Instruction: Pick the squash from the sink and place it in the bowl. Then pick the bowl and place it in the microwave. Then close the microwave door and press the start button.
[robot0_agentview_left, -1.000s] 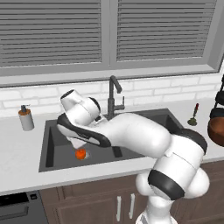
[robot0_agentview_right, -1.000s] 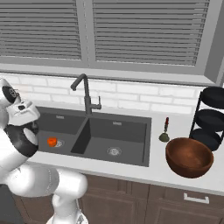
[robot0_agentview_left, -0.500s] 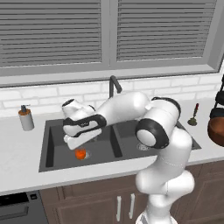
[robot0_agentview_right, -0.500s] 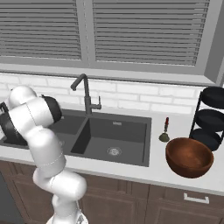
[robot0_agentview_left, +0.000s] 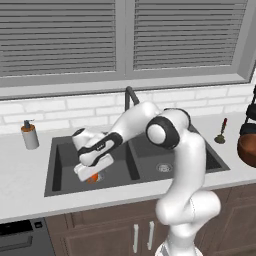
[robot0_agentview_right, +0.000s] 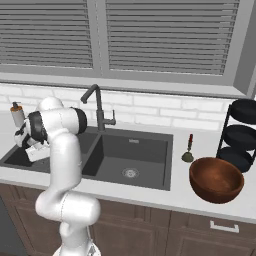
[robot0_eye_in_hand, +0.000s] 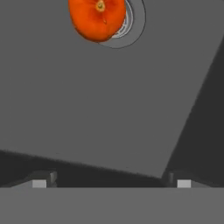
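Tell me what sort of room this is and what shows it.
A simulated home kitchen, most likely: a dark grey double-basin sink with a tall dark faucet set in a pale counter, brown cabinet doors below, and a reddish-brown wooden bowl.

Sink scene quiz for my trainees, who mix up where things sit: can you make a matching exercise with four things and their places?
Things:
1. squash
2. bowl
3. soap dispenser
4. gripper

Places:
A. on the counter, right of the sink
B. on the counter, left of the sink
C. over the left basin, fingers apart, nothing between them
D. on the left basin's drain ring

Pairs: 1-D, 2-A, 3-B, 4-C
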